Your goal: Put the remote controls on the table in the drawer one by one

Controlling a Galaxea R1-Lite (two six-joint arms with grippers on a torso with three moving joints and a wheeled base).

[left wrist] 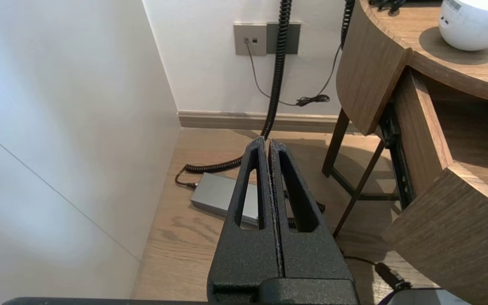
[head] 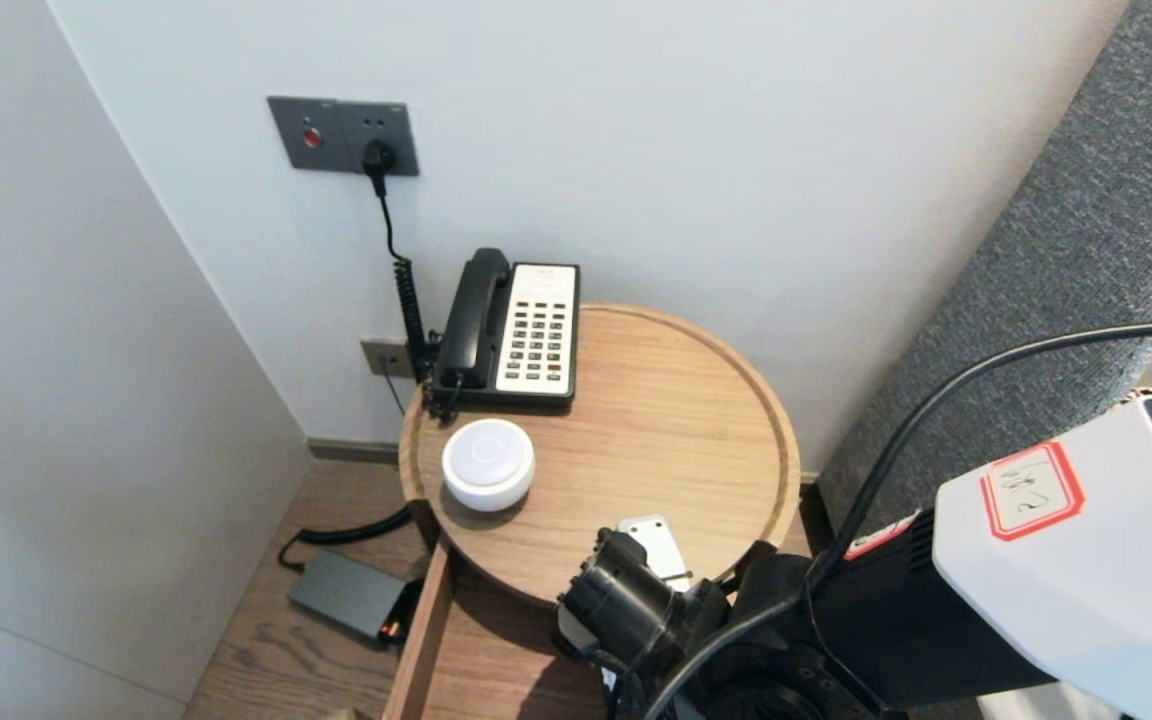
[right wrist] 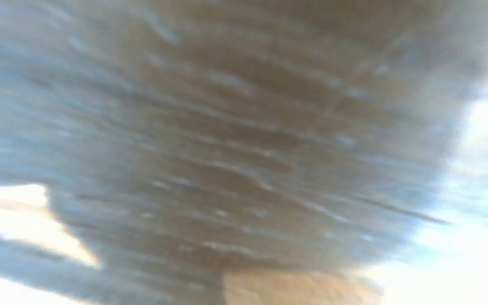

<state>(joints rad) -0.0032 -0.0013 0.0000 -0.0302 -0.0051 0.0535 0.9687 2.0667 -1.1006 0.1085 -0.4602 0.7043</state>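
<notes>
White walls are seen to meet in a corner on the left, with a grey socket plate [head: 343, 135] on the far wall and a grey upholstered panel [head: 1066, 260] on the right. A round wooden table [head: 791, 450] with a raised rim is set against the far wall. An open drawer [head: 496, 650] juts out from under its near edge.

A black and white telephone [head: 516, 330] is noted at the far left of the table top. A white domed device [head: 488, 463] stands just near of it. A grey box [head: 348, 595] lies on the floor to the left.

A small flat plate [head: 654, 540], part of the right gripper, is seen over the table's near edge, well apart from the domed device. It is pale grey-white and rectangular, with rounded corners and a few small dark marks on its face. Its near end is hidden by the rest of the gripper [head: 626, 590], which is held over the near rim. Whether this gripper is open or closed cannot be told. The right wrist view is filled with wood grain at close range.

The left gripper [left wrist: 267, 142] is parked low, left of the table, above the floor. Its fingers [left wrist: 248, 186] are pressed together and nothing is held.
</notes>
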